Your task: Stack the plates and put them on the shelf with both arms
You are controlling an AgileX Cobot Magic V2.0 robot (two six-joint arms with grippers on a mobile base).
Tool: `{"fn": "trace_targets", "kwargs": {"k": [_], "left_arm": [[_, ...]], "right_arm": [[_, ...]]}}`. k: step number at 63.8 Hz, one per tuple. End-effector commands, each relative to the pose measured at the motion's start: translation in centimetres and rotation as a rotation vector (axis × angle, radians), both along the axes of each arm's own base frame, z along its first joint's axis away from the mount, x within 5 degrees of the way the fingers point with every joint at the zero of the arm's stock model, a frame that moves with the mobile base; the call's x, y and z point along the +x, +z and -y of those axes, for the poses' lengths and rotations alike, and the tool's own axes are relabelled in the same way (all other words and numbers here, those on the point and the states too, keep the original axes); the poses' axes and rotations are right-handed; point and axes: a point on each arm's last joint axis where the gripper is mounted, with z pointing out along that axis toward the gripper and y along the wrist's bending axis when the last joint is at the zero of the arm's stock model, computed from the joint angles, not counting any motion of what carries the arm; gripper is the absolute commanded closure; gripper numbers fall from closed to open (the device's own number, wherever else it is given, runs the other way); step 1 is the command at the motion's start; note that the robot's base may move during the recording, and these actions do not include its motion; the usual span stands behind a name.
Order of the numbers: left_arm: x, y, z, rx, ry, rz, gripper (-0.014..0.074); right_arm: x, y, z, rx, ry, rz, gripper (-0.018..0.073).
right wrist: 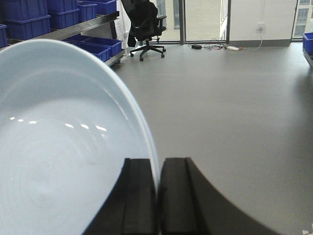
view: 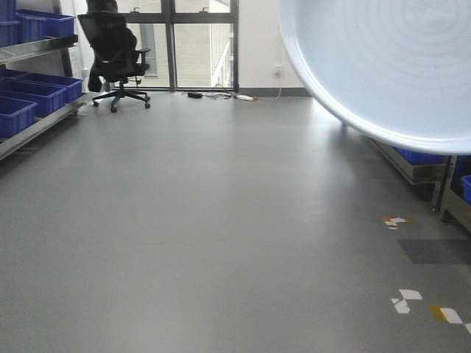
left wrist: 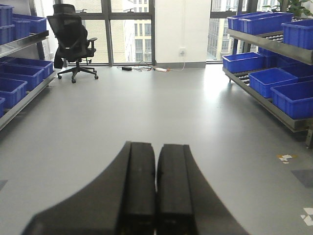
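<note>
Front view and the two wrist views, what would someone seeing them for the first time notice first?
A big pale blue plate dominates, filling the front view's upper right and the left half of the right wrist view, where the right gripper pinches its rim. The left gripper is shut on nothing, pointing across grey floor toward a black office chair, with blue bins shelved along both sides.

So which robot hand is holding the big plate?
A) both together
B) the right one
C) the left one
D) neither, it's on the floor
B: in the right wrist view the right gripper is pinching the rim of the pale blue plate, while the left gripper is closed with nothing between its fingers.
</note>
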Motion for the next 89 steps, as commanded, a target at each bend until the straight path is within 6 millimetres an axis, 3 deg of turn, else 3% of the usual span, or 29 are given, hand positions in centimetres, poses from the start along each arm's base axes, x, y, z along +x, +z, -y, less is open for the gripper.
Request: {"fn": "trace_targets", "kwargs": {"k": [1, 89], "left_arm": [[0.01, 1.71, -0.14, -0.019, 0.015, 0.108, 0.0516], [0.01, 1.71, -0.14, -0.019, 0.015, 0.108, 0.0516]], "right_arm": [[0.02, 1.92, 0.18, 0.037, -0.018, 0.124, 0.0523], [0.02, 1.92, 0.18, 0.037, -0.018, 0.124, 0.0523]]}}
